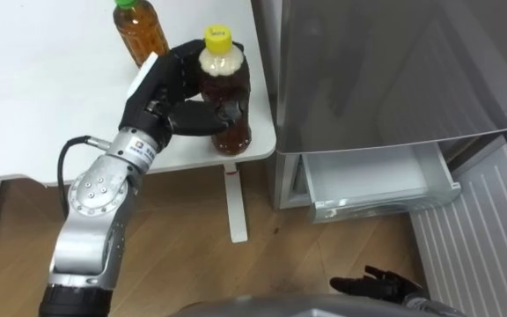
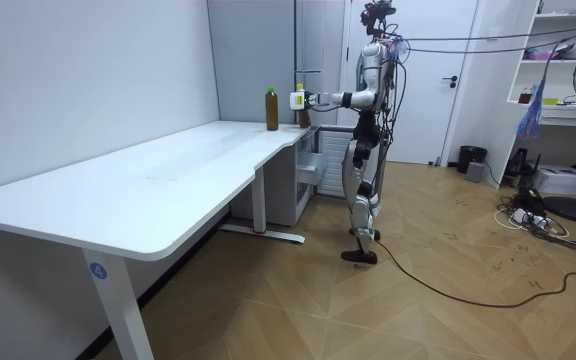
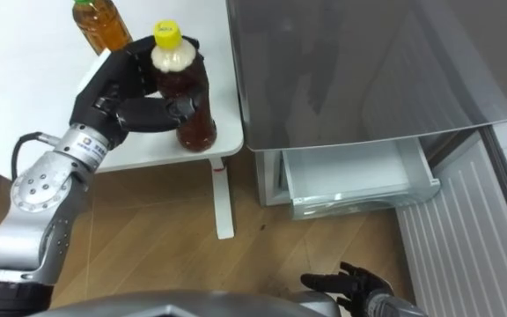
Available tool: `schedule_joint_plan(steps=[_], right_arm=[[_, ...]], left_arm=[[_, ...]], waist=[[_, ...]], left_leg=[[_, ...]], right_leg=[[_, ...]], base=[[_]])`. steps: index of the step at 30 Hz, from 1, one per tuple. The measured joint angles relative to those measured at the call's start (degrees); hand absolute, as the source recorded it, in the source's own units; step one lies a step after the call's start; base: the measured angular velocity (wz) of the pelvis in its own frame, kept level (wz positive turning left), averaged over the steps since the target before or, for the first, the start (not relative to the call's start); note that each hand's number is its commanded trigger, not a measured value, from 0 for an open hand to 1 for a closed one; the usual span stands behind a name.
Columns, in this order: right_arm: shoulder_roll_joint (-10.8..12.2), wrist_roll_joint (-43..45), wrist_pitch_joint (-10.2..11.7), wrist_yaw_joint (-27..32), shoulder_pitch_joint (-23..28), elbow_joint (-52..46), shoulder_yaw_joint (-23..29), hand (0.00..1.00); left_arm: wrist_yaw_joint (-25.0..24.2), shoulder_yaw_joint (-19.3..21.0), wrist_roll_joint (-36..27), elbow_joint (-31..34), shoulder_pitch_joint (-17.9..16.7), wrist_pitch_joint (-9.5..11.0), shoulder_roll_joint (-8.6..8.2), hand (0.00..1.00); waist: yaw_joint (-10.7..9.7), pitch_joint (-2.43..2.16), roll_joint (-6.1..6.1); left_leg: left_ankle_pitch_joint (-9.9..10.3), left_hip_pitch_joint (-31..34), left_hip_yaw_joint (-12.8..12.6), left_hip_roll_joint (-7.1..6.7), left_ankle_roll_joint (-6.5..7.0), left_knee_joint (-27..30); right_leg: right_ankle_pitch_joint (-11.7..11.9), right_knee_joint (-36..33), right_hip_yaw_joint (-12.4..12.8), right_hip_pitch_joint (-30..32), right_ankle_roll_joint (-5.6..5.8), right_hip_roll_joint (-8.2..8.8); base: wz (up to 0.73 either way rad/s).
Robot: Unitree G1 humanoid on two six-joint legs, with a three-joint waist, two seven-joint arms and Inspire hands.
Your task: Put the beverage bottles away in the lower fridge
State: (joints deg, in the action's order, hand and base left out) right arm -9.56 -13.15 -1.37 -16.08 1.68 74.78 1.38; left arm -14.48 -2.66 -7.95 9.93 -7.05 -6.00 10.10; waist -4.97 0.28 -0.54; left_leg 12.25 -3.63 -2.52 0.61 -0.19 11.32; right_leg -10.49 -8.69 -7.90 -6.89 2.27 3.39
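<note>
A dark tea bottle with a yellow cap point(image 1: 225, 97) point(image 3: 183, 86) stands at the near right corner of the white table point(image 1: 33, 97). My left hand point(image 1: 167, 99) point(image 3: 121, 101) is curled round its body, thumb across the front. A second tea bottle with a green cap point(image 1: 139, 31) point(image 3: 99, 25) stands just behind, on the table. The fridge point(image 1: 394, 62) is to the right, its lower drawer point(image 1: 372, 180) point(image 3: 350, 176) pulled open and empty. My right hand point(image 1: 377, 285) point(image 3: 346, 283) hangs low near the floor, fingers relaxed. In the room view I stand at the table's far end beside the fridge point(image 2: 313, 60).
The white table leg point(image 1: 234, 202) stands to the left of the drawer. A ribbed white panel point(image 1: 482, 229) lies at the right, beside the drawer. Wood floor lies below.
</note>
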Motion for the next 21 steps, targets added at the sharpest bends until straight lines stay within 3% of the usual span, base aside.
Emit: schedule_joint_plan(steps=[10, 13, 17, 21], right_arm=[[-0.47, 0.0, 0.02, -0.03, 0.1, -0.1, -0.06, 0.0], [-0.49, 0.0, 0.02, 0.08, 0.47, -0.93, -0.06, 0.0], [-0.48, -0.01, 0.04, 0.19, 0.52, -1.27, -0.09, 0.0], [-0.45, 0.0, 0.09, 0.16, 0.38, -1.23, -0.12, 0.0]], left_arm=[[-0.81, -0.35, -0.44, -1.32, -0.26, -0.09, -0.04, 1.0], [-0.95, -0.77, -0.33, -2.37, -0.29, -0.38, -0.01, 1.0], [-0.99, -1.85, 1.07, -3.31, -0.66, -2.43, 0.06, 1.0], [-0.89, -1.96, 1.34, -3.29, -0.66, -2.47, 0.19, 1.0]], waist=[[0.06, -0.17, -0.78], [0.01, -0.11, -0.87], [0.03, 0.13, -0.78], [0.02, 0.23, -0.62]], left_leg=[[0.0, -0.15, 0.0, -0.01, 0.0, 0.0], [0.0, -0.11, -0.02, -0.01, 0.0, 0.0], [0.0, -0.03, 0.03, 0.0, 0.0, 0.04], [0.0, 0.02, -0.04, -0.01, 0.0, 0.0]], right_leg=[[0.0, -0.01, 0.01, -0.02, 0.0, 0.0], [0.0, 0.0, 0.04, 0.01, 0.0, 0.0], [0.0, 0.01, 0.0, 0.13, 0.0, -0.01], [0.0, 0.02, 0.06, 0.25, 0.0, 0.0]], base=[[0.0], [0.0], [0.0], [0.0]])
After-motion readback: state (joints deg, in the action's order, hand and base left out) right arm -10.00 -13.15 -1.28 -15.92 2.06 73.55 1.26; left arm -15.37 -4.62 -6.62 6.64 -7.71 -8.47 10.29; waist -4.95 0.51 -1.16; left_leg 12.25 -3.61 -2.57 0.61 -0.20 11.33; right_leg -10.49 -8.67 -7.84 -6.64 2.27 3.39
